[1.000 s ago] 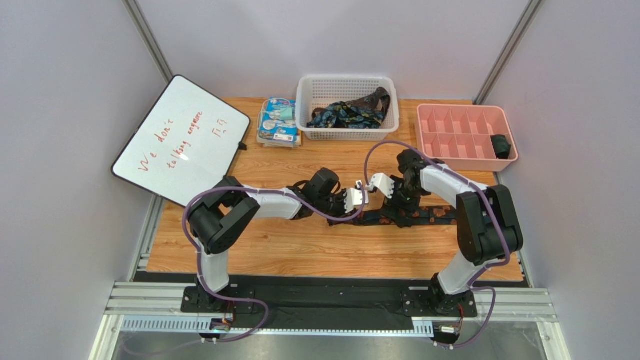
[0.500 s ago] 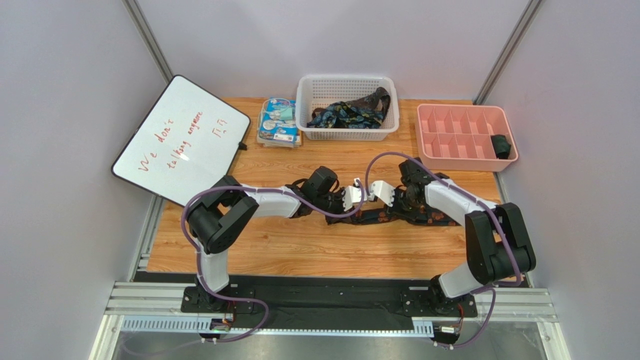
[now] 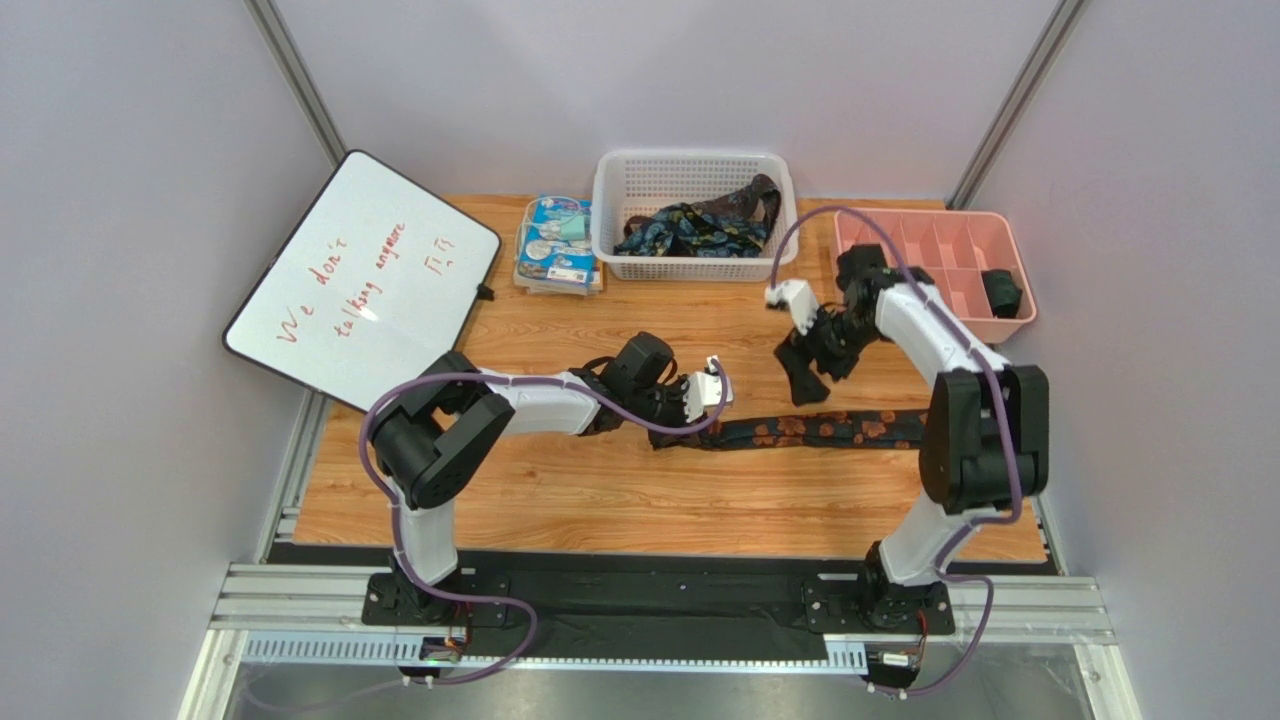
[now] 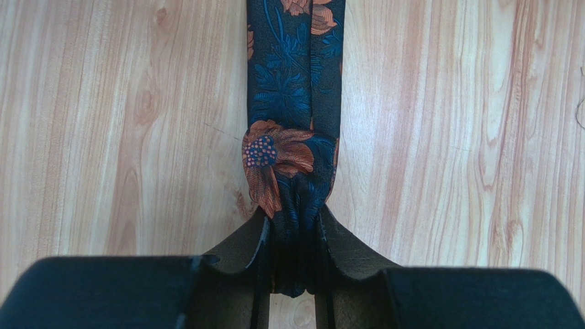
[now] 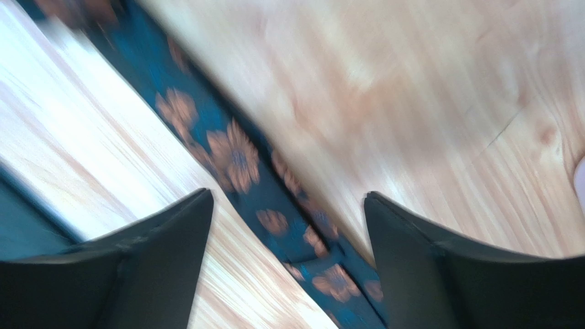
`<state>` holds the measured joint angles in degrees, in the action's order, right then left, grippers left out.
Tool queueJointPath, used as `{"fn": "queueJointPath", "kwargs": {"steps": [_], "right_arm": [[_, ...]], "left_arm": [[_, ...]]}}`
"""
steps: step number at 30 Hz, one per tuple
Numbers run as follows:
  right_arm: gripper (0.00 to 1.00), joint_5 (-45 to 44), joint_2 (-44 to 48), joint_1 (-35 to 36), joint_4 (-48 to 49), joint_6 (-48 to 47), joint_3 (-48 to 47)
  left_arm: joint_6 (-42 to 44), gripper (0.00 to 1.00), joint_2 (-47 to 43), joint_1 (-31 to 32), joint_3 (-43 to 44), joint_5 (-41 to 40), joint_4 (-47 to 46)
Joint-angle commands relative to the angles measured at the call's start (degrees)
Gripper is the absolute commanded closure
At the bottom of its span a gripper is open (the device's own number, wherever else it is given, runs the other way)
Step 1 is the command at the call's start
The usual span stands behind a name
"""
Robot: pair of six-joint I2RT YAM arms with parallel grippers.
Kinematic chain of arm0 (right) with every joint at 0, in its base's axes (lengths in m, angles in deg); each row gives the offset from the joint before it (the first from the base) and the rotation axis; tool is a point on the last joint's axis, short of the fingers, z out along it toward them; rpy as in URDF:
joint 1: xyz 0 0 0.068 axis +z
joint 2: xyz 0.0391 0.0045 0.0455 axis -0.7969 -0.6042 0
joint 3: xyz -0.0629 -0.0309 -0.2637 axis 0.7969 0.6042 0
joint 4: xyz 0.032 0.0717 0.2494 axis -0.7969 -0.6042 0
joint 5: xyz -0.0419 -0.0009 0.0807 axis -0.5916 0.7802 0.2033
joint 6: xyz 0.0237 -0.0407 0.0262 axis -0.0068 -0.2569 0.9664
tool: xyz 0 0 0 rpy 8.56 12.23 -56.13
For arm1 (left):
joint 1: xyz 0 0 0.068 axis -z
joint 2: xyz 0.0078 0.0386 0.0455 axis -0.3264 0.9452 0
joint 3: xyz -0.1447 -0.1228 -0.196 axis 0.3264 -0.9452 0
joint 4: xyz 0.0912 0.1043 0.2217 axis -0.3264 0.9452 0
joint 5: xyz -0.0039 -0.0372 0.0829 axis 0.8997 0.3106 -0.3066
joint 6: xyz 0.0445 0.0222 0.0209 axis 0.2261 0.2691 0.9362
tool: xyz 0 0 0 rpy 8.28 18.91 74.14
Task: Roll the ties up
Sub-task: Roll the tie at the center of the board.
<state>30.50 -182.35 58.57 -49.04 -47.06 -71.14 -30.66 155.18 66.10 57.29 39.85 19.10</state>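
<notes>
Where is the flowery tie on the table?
In the top view, the tie lies flat across the middle of the table, nearer the arms than the basket, its left end pinched in the left gripper.

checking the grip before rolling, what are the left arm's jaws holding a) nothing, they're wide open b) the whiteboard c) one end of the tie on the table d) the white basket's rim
c, the left jaws are clamped on the bunched end of the tie lying on the table

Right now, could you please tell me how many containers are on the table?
2: a white basket of tangled ties at the far edge, and a pink divided tray to its right.
</notes>
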Motion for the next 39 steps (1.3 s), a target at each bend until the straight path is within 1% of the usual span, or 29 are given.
{"fn": "queueJointPath", "kwargs": {"steps": [1, 2, 3, 4, 5, 6, 7, 8, 9, 11, 12, 14, 15, 22, 27, 31, 34, 35, 37, 38, 39], "right_arm": [[0.25, 21.2, -9.3, -5.2, -12.2, 26.4, -10.1], [0.27, 27.3, -10.9, -5.2, -12.1, 30.8, -10.4], [0.29, 29.9, -12.8, -7.0, -9.4, 34.6, -9.1], [0.29, 32.0, -13.5, -7.0, -7.2, 42.2, -7.6], [0.29, 35.5, -13.5, -6.9, -4.8, 45.0, -6.0], [0.29, 36.2, -13.1, -6.5, 0.9, 47.4, -2.2], [0.29, 36.2, -12.7, -4.4, 4.0, 52.3, -0.5], [0.3, 35.8, -12.2, -3.1, 6.5, 53.2, 1.0], [0.34, 35.5, -11.4, -1.8, 10.1, 54.3, 3.1], [0.37, 34.8, -10.7, 1.7, 12.9, 57.1, 4.6], [0.42, 34.5, -10.5, 2.6, 15.0, 57.7, 5.2], [0.46, 33.5, -10.2, 4.6, 15.8, 58.7, 5.8], [0.47, 33.0, -10.3, 5.2, 16.1, 58.8, 5.9], [0.5, 30.1, -13.5, 7.0, 18.4, 61.0, 6.0], [0.5, 30.8, -15.4, 7.5, 19.5, 62.3, 5.0], [0.5, 32.0, -15.3, 8.6, 20.3, 63.2, 6.8], [0.53, 32.2, -15.6, 8.9, 20.2, 62.8, 7.1], [0.58, 32.0, -15.9, 8.9, 20.1, 62.7, 6.9], [0.67, 31.6, -17.6, 8.9, 20.0, 62.5, 6.3], [0.79, 30.8, -18.0, 8.9, 19.9, 62.2, 6.2], [0.87, 30.3, -18.5, 8.9, 19.8, 61.9, 6.2]], "left_arm": [[1.3, 0.88, -1.0, -0.3, -0.3, -1.4, 4.9], [1.0, 0.88, -1.0, -0.3, -0.3, -1.8, 5.0], [0.8, 0.88, -1.0, -0.3, -0.4, -1.9, 5.0], [0.6, 0.88, -1.0, -0.3, -0.5, -1.9, 5.0], [0.3, 0.88, -0.9, -0.3, -0.5, -2.0, 5.0], [0.2, 0.88, -0.9, -0.3, -0.5, -2.1, 5.1], [-0.1, 0.88, -0.8, -0.3, -0.7, -2.5, 5.0], [-0.3, 0.88, -0.7, -0.4, -0.8, -2.9, 5.0], [-0.8, 0.88, -0.6, -0.3, -0.7, -3.2, 5.0], [-1.2, 0.88, -0.5, -0.3, -0.8, -3.6, 5.0], [-1.3, 0.88, -0.7, -0.3, -0.9, -3.7, 5.0], [-1.4, 0.88, -1.1, -0.4, -1.3, -3.8, 5.0], [-1.4, 0.88, -1.2, -0.4, -1.4, -4.0, 6.6], [-0.3, 0.88, -1.8, -0.4, -2.1, -3.7, 6.6], [-0.2, 0.87, -1.4, -0.3, -2.0, -3.8, 6.5], [-0.1, 0.87, -1.0, -0.3, -1.6, -4.2, 6.9], [-0.2, 0.87, -0.9, -0.3, -1.5, -4.1, 7.0], [-0.3, 0.87, -0.8, -0.4, -1.5, -3.9, 6.9], [-0.3, 0.87, -1.0, -0.4, -1.6, -3.8, 6.8], [-0.1, 0.86, -1.1, -0.3, -1.7, -3.8, 6.8], [-0.1, 0.85, -1.2, -0.3, -1.8, -3.7, 6.7]]}}
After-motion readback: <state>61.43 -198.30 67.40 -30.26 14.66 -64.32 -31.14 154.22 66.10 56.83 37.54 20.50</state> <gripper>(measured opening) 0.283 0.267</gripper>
